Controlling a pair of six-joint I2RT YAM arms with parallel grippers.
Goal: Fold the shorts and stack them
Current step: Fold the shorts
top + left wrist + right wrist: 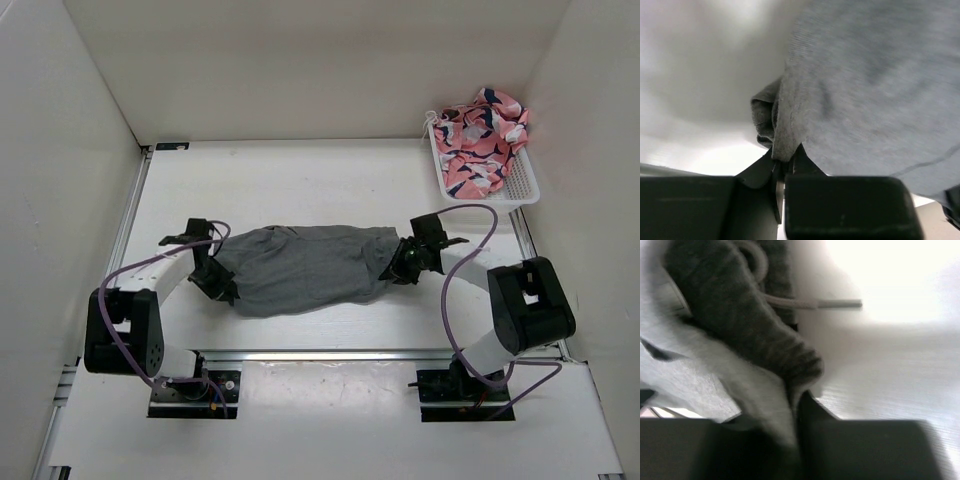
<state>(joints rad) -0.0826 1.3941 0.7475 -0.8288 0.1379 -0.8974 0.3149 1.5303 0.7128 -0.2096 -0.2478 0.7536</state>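
The dark grey shorts (305,266) are stretched out between my two arms over the middle of the table. My left gripper (216,283) is shut on their left edge; in the left wrist view the grey cloth (870,85) is pinched between the black fingers (805,162). My right gripper (397,266) is shut on their right edge; in the right wrist view the waistband (740,335) with its white drawstring (805,303) is clamped in the jaws. The pink patterned shorts (483,138) lie crumpled in a white basket (525,188) at the back right.
White walls enclose the table on the left, back and right. An aluminium rail (330,354) runs along the near edge in front of the arm bases. The basket stands against the right wall.
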